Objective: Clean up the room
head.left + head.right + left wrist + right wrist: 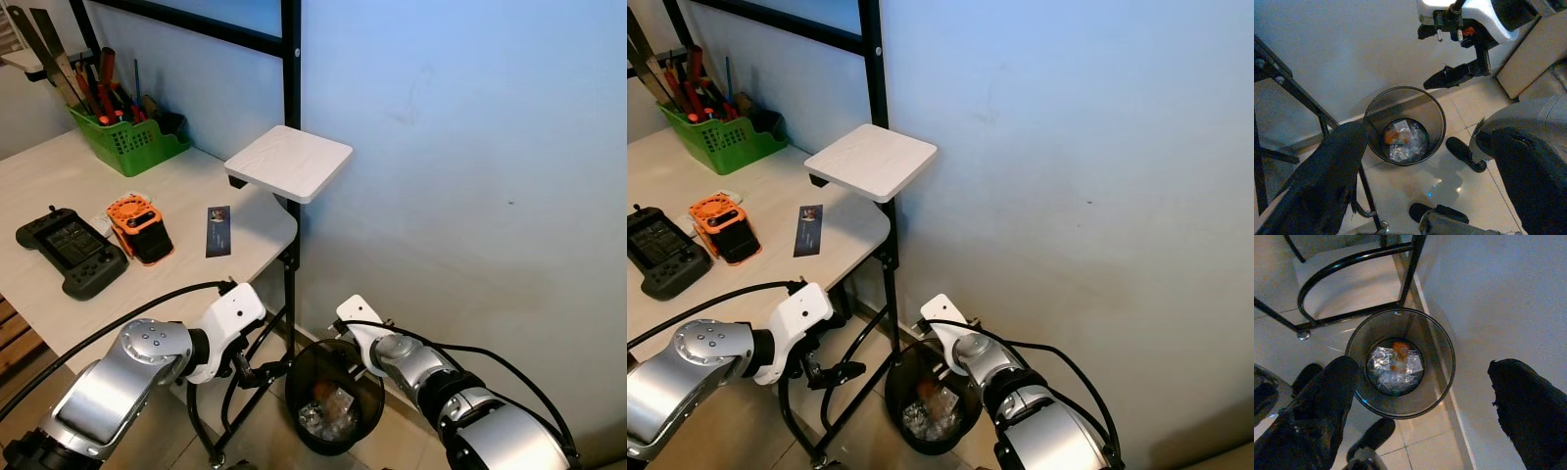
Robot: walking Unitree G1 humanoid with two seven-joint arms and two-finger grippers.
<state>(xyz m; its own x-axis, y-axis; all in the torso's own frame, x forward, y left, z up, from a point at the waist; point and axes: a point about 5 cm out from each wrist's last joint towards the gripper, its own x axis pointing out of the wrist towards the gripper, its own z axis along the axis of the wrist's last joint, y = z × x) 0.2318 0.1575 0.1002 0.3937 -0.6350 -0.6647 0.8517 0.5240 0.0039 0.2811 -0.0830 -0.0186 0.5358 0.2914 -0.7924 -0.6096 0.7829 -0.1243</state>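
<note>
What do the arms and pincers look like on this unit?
Both arms are silver metal with rounded joint housings, white plastic wrist covers and black cables looping along them. The left arm has a dotted round elbow cap. Each ends in two long black fingers, as on the right pincer and left pincer.

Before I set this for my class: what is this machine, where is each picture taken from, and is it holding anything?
It is a humanoid robot. Two pictures come from its head, looking down; two come from cameras on its wrists. Both arms reach over a black mesh bin on the floor, which holds crumpled wrappers. The right pincer is open and empty above it; the left pincer hangs beside it. On the desk lie a black controller, an orange device and a green tool basket.
</note>
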